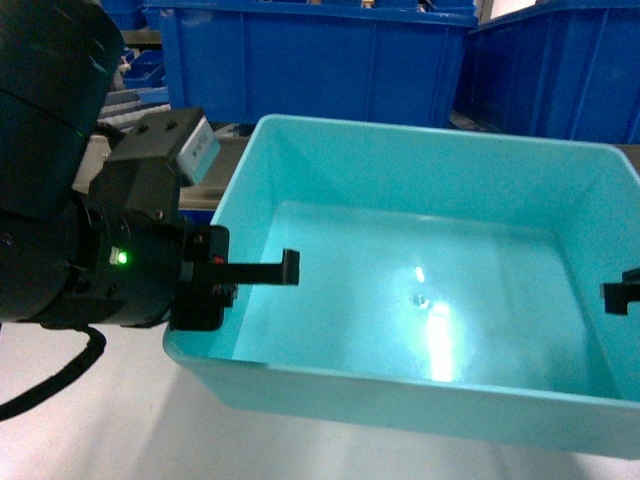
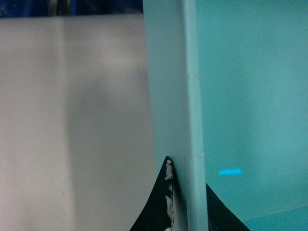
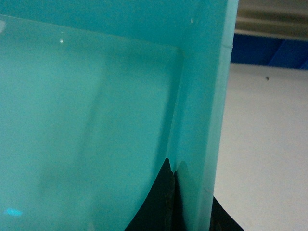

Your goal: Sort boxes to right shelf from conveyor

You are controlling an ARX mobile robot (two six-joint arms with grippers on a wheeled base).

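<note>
- We see one turquoise box [image 1: 420, 300], open-topped, held up above the pale grey conveyor [image 1: 90, 430], and it lies between our two sets of jaws.
- Our left gripper [image 1: 225, 272] sits at the box's left wall; one dark finger [image 1: 262, 270] reaches over the rim and points inward above the box floor.
- In the left wrist view that wall [image 2: 171, 96] runs straight up from between the jaws, with a dark finger [image 2: 156, 207] on its outer face and another [image 2: 216, 209] on its inner face. The jaws are closed narrow on the wall, gripping it.
- Our right gripper [image 1: 622, 293] shows in the head view only as a dark tip at the frame's edge, just inside the right wall.
- In the right wrist view the right wall [image 3: 204, 120] likewise rises from between the jaws, one finger [image 3: 161, 202] pressed to its inner face and a second [image 3: 224, 216] outside. These jaws also pinch the wall narrowly.
- Beyond the left jaws' far side, past the box, stand large dark blue bins [image 1: 310, 60].
- The belt surface [image 2: 72, 120] lies pale outside the left jaws, and again outside the right jaws [image 3: 264, 144].
</note>
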